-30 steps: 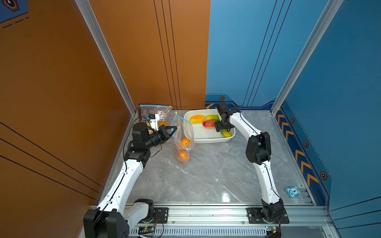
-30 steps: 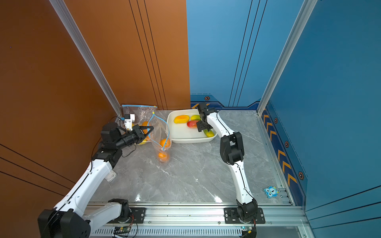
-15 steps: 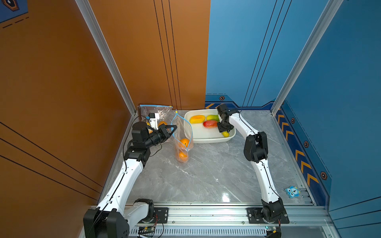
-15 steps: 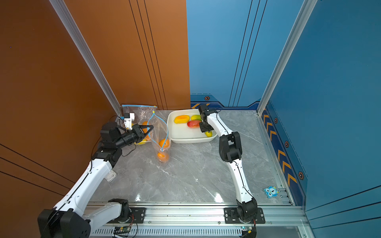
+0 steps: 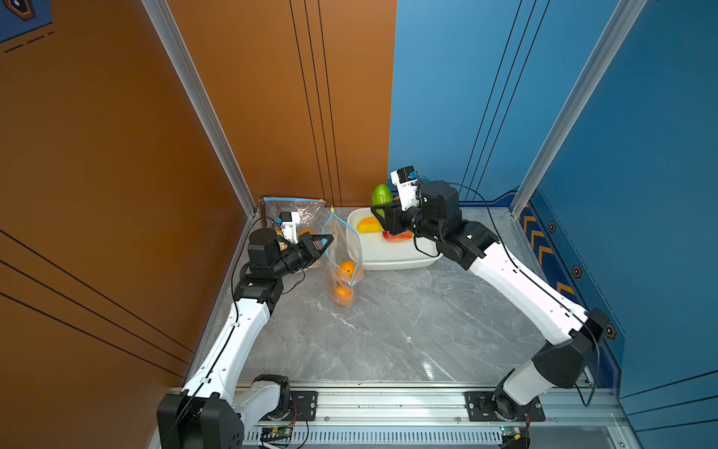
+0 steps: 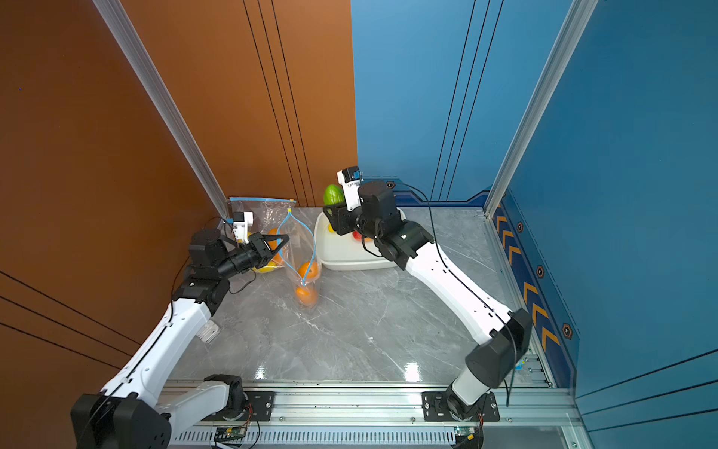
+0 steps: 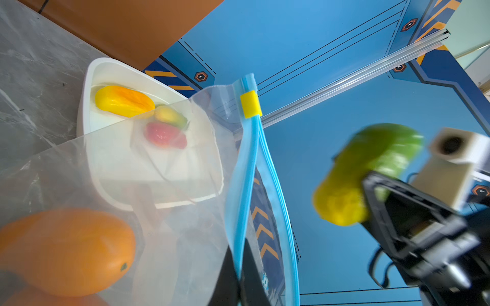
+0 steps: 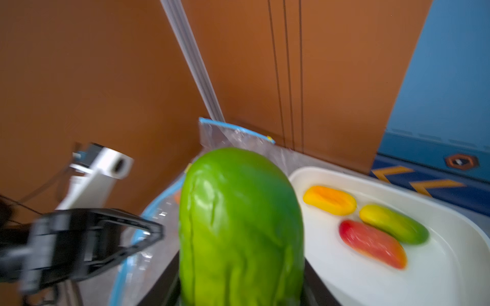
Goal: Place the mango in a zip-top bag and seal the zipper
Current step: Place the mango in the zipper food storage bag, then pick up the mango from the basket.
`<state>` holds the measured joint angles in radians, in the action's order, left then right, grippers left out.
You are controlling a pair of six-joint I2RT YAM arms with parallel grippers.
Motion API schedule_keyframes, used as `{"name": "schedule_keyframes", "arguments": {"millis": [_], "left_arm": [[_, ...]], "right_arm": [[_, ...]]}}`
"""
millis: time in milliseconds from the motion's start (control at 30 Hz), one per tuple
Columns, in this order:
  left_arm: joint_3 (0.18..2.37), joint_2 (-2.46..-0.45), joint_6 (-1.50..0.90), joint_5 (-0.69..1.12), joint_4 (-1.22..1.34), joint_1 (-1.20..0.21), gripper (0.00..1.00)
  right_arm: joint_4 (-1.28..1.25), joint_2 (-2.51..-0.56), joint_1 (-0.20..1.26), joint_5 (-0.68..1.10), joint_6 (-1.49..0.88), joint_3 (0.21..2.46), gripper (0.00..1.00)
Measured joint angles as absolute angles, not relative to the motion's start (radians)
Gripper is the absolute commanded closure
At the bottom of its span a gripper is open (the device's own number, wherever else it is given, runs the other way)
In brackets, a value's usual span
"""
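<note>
In both top views, the green mango [image 5: 381, 194] is seen clamped between the jaws of the right gripper [image 5: 382, 212] and held in the air over the far corner of the white tub [image 5: 392, 265]. The zip-top bag [image 5: 342, 248] is stood on the grey table [image 5: 388, 330] just beside the tub, on its orange-wall side, with its blue-edged mouth spread open. One lip of that mouth is pinched by the left gripper [image 5: 327, 240], whose jaws are closed on it. Two orange fruits [image 5: 345, 269] are contained in the bag. A second bag [image 5: 301, 208] is leaned in the corner, farther from the tub on the same side.

In the left wrist view, the bag's blue zipper strip is shown with a yellow slider [image 7: 250, 103] near its end, and the strip is caught between the dark jaws. The tub is seen partly through the clear plastic, and a yellow mango [image 7: 123, 100], a red mango [image 7: 164, 135] and a yellow-green mango [image 7: 171, 116] are laid in it. The green mango, blurred, is shown outside the bag, apart from its mouth.

In the right wrist view, the green mango is seen squeezed at its lower end between the right gripper's jaws. The tub with its three mangoes is set to one side of it. The open bag and the clenched left gripper are set on the side away from the tub.
</note>
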<state>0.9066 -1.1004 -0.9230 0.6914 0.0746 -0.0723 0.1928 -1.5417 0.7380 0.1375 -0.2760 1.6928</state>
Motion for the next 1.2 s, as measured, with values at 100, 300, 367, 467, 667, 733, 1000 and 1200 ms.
{"name": "schedule_keyframes", "arguments": {"millis": [100,300,367,467,667,733,1000,1200], "left_arm": [[0.907,-1.106,-0.923,0.691,0.079,-0.069,1.0],[0.908,-1.115,-0.923,0.691,0.08,-0.064,1.0],[0.908,-1.115,-0.923,0.691,0.08,-0.063,1.0],[0.908,-1.115,-0.921,0.683,0.076,-0.058,1.0],[0.907,-1.117,-0.923,0.685,0.076,-0.046,1.0],[0.907,-1.117,-0.923,0.686,0.079,-0.046,1.0],[0.907,-1.117,-0.924,0.697,0.079,-0.019,1.0],[0.907,-1.106,-0.932,0.711,0.079,0.03,1.0]], "right_arm": [[-0.009,-1.512,0.792,0.191,-0.291,1.667,0.64],[-0.125,-1.688,0.858,0.242,-0.279,1.668,0.63],[-0.12,-1.753,0.868,0.25,-0.271,1.669,0.63],[-0.088,-1.826,0.873,0.255,-0.256,1.685,0.49],[-0.054,-1.832,0.875,0.243,-0.2,1.707,0.13],[-0.05,-1.831,0.876,0.237,-0.193,1.707,0.0],[-0.044,-1.758,0.841,0.263,-0.22,1.691,0.0],[0.015,-1.616,0.691,0.202,-0.299,1.665,0.0]]}}
